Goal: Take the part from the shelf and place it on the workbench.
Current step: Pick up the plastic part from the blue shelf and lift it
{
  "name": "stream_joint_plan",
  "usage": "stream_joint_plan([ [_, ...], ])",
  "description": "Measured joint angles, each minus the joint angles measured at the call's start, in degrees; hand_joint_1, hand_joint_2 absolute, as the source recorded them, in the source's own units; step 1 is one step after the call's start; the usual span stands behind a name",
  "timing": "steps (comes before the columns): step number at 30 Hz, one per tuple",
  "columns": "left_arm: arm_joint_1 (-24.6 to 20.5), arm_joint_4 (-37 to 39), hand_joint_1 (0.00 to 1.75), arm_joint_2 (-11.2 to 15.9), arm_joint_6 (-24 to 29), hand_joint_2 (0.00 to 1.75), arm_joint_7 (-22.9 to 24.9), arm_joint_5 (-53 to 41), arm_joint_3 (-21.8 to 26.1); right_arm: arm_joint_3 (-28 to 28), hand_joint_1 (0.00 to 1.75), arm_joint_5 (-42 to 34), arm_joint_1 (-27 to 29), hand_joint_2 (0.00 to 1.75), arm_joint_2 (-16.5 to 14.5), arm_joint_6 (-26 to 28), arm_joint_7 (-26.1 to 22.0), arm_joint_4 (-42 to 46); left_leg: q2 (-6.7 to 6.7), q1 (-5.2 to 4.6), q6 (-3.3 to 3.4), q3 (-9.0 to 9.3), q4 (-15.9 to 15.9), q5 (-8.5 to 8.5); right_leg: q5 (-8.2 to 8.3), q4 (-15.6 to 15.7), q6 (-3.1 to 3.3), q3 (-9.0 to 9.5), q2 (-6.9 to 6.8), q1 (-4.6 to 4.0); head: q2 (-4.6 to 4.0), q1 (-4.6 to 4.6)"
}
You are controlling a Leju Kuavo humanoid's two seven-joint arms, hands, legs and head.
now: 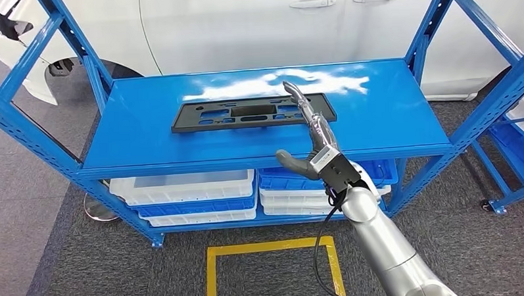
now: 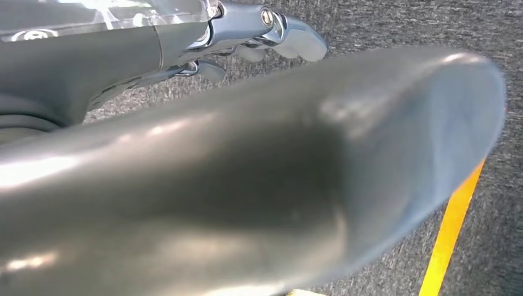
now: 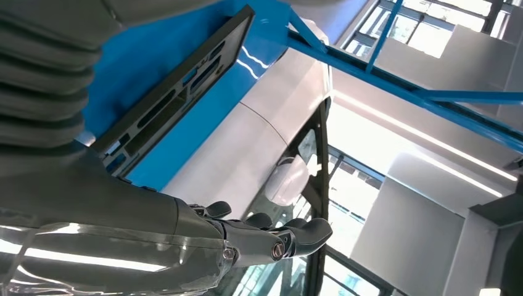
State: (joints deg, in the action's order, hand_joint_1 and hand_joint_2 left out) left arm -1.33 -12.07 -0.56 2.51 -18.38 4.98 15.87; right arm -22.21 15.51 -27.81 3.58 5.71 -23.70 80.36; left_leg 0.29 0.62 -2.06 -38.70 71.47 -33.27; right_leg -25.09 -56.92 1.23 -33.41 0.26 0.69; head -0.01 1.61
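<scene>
Head view: black flat part [image 1: 253, 113] lies on the blue shelf [image 1: 147, 135] top, centre; white and blue bins [image 1: 185, 188] stacked beneath, contents hidden. Right robot hand [image 1: 310, 136] over the part's right end, fingers apart, empty. Left robot hand [image 2: 247, 37] over carpet, fingers loosely apart.

The part [image 1: 251, 113] lies flat on the shelf [image 1: 147, 142], toward its back and near the middle. The right hand [image 1: 309, 134] reaches over the shelf's front edge to the part's right end. Stacked trays [image 1: 182, 190] sit below; a car [image 1: 242, 23] stands behind.
</scene>
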Motion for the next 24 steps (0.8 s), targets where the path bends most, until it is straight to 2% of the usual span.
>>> stream_joint_plan([
  [1,0.1,0.0,0.00,0.0,0.0,0.00,0.0,0.0,0.0,0.0,0.00,-0.1,0.1,1.75,0.0,-0.1,0.0,-0.2,0.00,0.08,-0.12,-1.55,2.3,-0.15,-0.23,0.0,-0.01,0.25,0.06,-0.01,0.01,0.01],
  [2,0.2,0.0,0.00,0.0,0.0,0.00,-0.1,0.0,0.0,0.0,0.00,-0.2,0.3,1.75,0.0,-0.2,-0.1,-0.3,0.01,0.14,-0.16,-2.07,2.4,0.89,-0.49,0.0,-0.08,0.58,0.14,0.00,0.01,0.01],
  [3,0.2,0.0,0.00,0.0,0.0,0.00,-0.1,0.0,0.0,0.0,0.00,-0.2,0.4,1.75,0.0,-0.3,-0.1,-0.5,0.01,0.17,-0.11,-1.34,-0.1,3.07,-0.78,0.0,-0.19,1.00,0.23,0.01,0.01,0.01],
  [5,0.3,0.0,0.00,0.0,0.0,0.00,-0.2,0.0,0.0,0.1,0.00,-0.2,0.4,1.75,0.0,-0.3,-0.1,-0.7,-0.05,0.16,0.25,1.87,-8.1,7.87,-1.41,0.0,-0.53,1.83,0.34,-0.01,0.01,-0.02],
  [6,0.2,0.0,0.00,0.0,0.0,0.00,-0.2,0.0,0.1,0.1,0.00,-0.3,0.4,1.75,0.1,-0.3,-0.2,-0.8,-0.10,0.07,0.60,3.25,-11.3,9.07,-1.66,-0.1,-0.77,2.00,0.39,-0.11,0.01,-0.02],
  [7,0.2,0.0,0.00,0.0,0.0,0.00,-0.3,-0.1,0.1,0.2,0.00,-0.4,0.4,1.75,0.1,-0.3,-0.2,-0.8,-0.16,-0.05,0.96,3.99,-13.2,9.42,-1.80,-0.1,-1.04,2.01,0.42,-0.20,0.01,-0.06],
  [11,0.3,0.0,0.00,0.0,0.0,0.00,-0.4,-0.2,0.2,0.3,0.00,-0.9,0.6,1.75,0.2,-0.2,-0.6,-0.8,-0.20,-0.02,2.47,4.74,-14.4,8.70,-2.63,-0.6,-2.26,1.91,0.39,-0.32,0.01,-0.17],
  [12,0.3,0.0,0.00,0.0,0.0,0.00,-0.5,-0.3,0.2,0.4,0.00,-1.0,0.6,1.75,0.3,-0.2,-0.7,-0.8,-0.18,0.09,2.82,5.06,-14.6,8.62,-3.58,-2.4,-2.48,1.17,0.33,-0.31,0.00,-0.24],
  [13,0.2,0.0,0.00,0.0,0.0,0.00,-0.5,-0.3,0.3,0.4,0.00,-1.1,0.7,1.75,0.4,-0.1,-0.8,-0.8,-0.16,0.11,3.16,5.36,-14.8,8.48,-4.98,-5.5,-2.64,-0.37,0.26,-0.26,0.00,-0.28],
  [15,0.2,0.0,0.00,0.0,0.0,0.00,-0.5,-0.3,0.3,0.5,0.00,-1.2,1.1,1.75,0.6,-0.1,-0.9,-0.9,-0.15,-0.05,3.58,5.76,-14.8,8.05,-7.77,-13.7,-2.78,-5.09,0.19,-0.20,0.00,-0.32],
  [16,0.2,0.0,0.00,0.0,0.0,0.00,-0.5,-0.3,0.3,0.5,0.00,-1.2,1.3,1.75,0.6,-0.1,-1.0,-1.1,-0.17,-0.14,3.67,6.03,-14.8,7.81,-8.18,-16.6,-2.80,-7.07,0.18,-0.16,0.01,-0.32],
  [17,0.3,0.0,0.00,0.0,0.0,0.00,-0.5,-0.3,0.4,0.5,0.00,-1.2,1.5,1.75,0.7,-0.1,-1.0,-1.2,-0.22,-0.20,3.68,6.38,-14.8,7.52,-7.34,-17.2,-2.76,-8.04,0.16,-0.14,0.01,-0.32],
  [18,0.3,0.0,0.00,0.0,0.0,0.00,-0.5,-0.3,0.4,0.5,0.00,-1.3,1.6,1.75,0.7,-0.1,-1.1,-1.3,-0.27,-0.25,3.63,6.86,-14.7,7.17,-5.38,-15.5,-2.62,-7.80,0.14,-0.12,0.01,-0.32],
  [20,0.4,0.0,0.00,0.0,0.0,0.00,-0.5,-0.3,0.4,0.5,0.00,-1.4,1.6,1.75,0.8,-0.1,-1.2,-1.4,-0.35,-0.38,3.35,7.90,-14.7,6.36,-0.39,-7.7,-2.10,-4.88,0.00,-0.22,0.00,-0.33],
  [21,0.4,0.0,0.00,-0.1,0.0,0.00,-0.6,-0.3,0.4,0.5,0.00,-1.5,1.5,1.75,0.8,-0.1,-1.2,-1.4,-0.39,-0.51,3.11,8.24,-14.6,5.95,1.07,-4.1,-1.86,-3.42,-0.09,-0.31,0.00,-0.32],
  [22,0.4,0.1,0.00,-0.1,0.0,0.00,-0.6,-0.3,0.5,0.5,0.00,-1.6,1.5,1.75,0.8,-0.2,-1.2,-1.4,-0.40,-0.60,2.84,8.43,-14.6,5.62,1.65,-1.9,-1.64,-2.50,-0.15,-0.41,0.00,-0.28],
  [24,0.2,0.1,0.00,-0.1,0.0,0.00,-0.8,-0.3,0.7,0.4,0.00,-1.6,1.5,1.75,0.9,-0.2,-1.2,-1.4,-0.36,-0.66,2.21,8.61,-14.6,5.14,1.16,-0.8,-1.23,-2.03,-0.11,-0.57,0.01,-0.21],
])
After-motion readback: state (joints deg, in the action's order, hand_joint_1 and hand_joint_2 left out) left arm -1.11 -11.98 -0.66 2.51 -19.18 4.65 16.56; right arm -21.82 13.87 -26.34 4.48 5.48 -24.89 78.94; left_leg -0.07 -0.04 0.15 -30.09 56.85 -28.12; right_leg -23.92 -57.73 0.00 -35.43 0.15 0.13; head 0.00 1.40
